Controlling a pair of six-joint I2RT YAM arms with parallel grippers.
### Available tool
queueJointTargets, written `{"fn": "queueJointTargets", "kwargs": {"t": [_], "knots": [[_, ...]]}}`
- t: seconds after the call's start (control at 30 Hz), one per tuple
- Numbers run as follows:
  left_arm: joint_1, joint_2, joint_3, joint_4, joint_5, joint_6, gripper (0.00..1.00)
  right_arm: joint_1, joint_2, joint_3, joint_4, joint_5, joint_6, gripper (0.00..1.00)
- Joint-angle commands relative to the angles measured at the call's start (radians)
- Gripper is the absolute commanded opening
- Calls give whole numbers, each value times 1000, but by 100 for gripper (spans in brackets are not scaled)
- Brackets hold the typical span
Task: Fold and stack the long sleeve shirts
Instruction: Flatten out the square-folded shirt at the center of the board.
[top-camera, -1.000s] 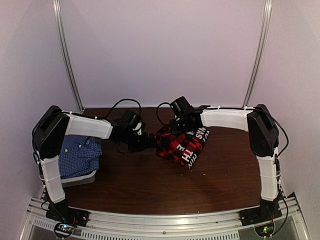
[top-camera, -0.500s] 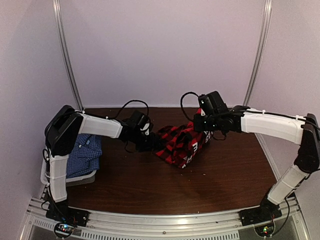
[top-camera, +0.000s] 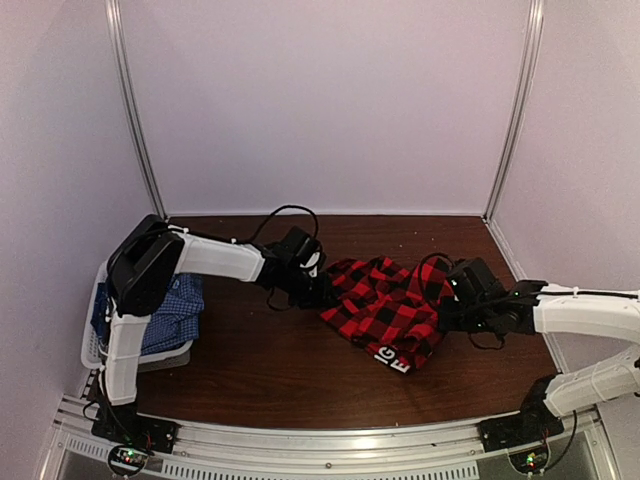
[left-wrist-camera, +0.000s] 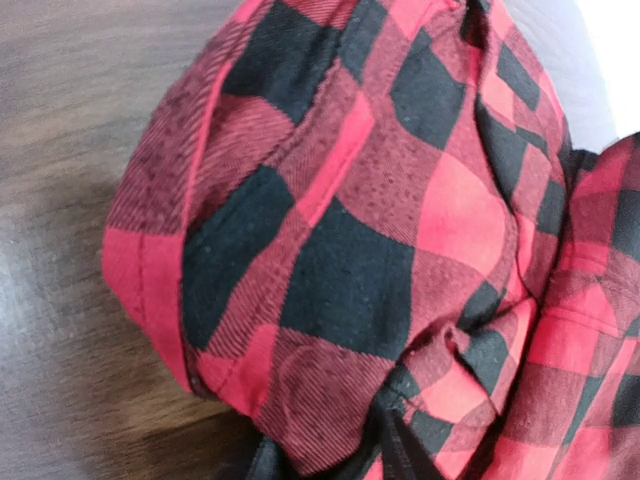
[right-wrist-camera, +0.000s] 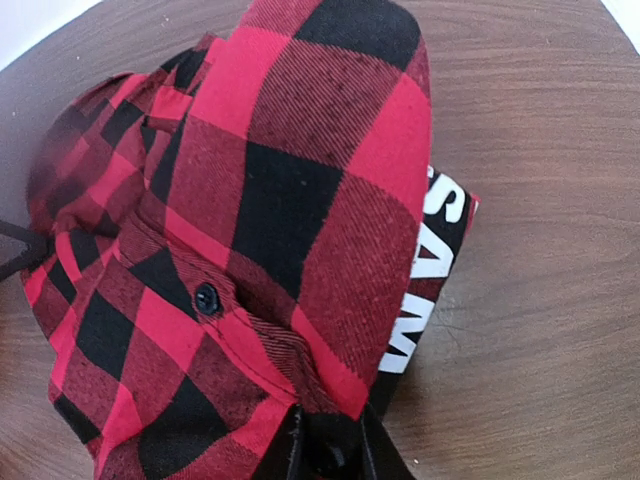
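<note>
Lying rumpled on the middle of the table (top-camera: 300, 375): the plaid shirt (top-camera: 385, 305).
At your far left, the blue check shirt (top-camera: 160, 310) sits bundled in the white basket (top-camera: 90, 345). The left gripper (top-camera: 320, 290) meets the left edge of the plaid shirt. Cloth bunches between its jaws, but you cannot tell whether they clamp it. White lettering (top-camera: 392, 362) shows at the shirt's near edge. At your right, the right gripper (top-camera: 447, 312) grasps a fold of the shirt's right edge, jaws narrow around it.

Pale basket (top-camera: 92, 340), dark wooden table (top-camera: 280, 370)
</note>
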Motion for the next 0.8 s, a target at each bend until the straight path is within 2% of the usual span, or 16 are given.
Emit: {"fn": "queueJointTargets", "kwargs": {"t": [0.0, 0.07, 0.17, 0.3, 0.47, 0.6, 0.77], "knots": [[-10, 42, 42, -40, -34, -11, 27, -2, -67, -52, -27, -18, 69, 25], [-9, 45, 59, -57, -62, -11, 16, -3, -98, -51, -65, 3, 69, 39], [-7, 52, 91, -80, -94, 3, 7, -3, -142, -16, -131, 49, 51, 62], [18, 77, 175, -137, -126, 53, 0, -4, -149, 72, -211, 124, 10, 78], [80, 114, 286, -183, -146, 136, 0, -22, -107, 160, -233, 187, -69, 83], [153, 189, 422, -200, -106, 218, 0, -43, -23, 210, -140, 114, -155, 84], [204, 360, 711, -270, 15, 314, 0, -48, 205, 330, -46, 42, -248, 84]]}}
